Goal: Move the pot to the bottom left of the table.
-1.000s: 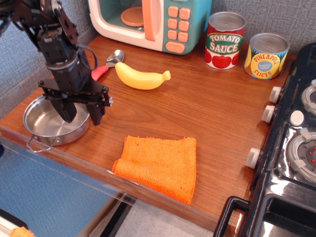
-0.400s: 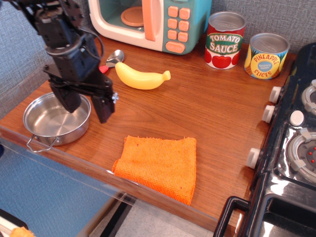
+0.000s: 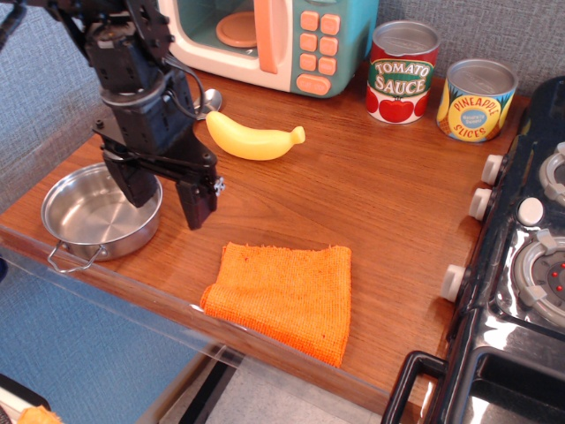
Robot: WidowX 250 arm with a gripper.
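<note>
The shiny steel pot [image 3: 91,218] sits on the brown wood table [image 3: 371,203] at its front left corner, one wire loop handle pointing toward the front edge. My black gripper [image 3: 169,201] hangs above the pot's right rim, open and empty. One finger is over the pot's right side, the other finger [image 3: 199,203] is outside it over the bare wood. The gripper holds nothing and is lifted clear of the pot.
An orange cloth [image 3: 284,296] lies at the front middle. A yellow banana [image 3: 252,139] and a red-handled spoon [image 3: 205,100] lie behind the gripper. A toy microwave [image 3: 274,40], tomato sauce can [image 3: 403,71] and pineapple can [image 3: 477,99] stand at the back. A black stove [image 3: 521,247] is at the right.
My gripper has risen out of the pot and shifted up and to the right, staying open. The pot has stayed where it was.
</note>
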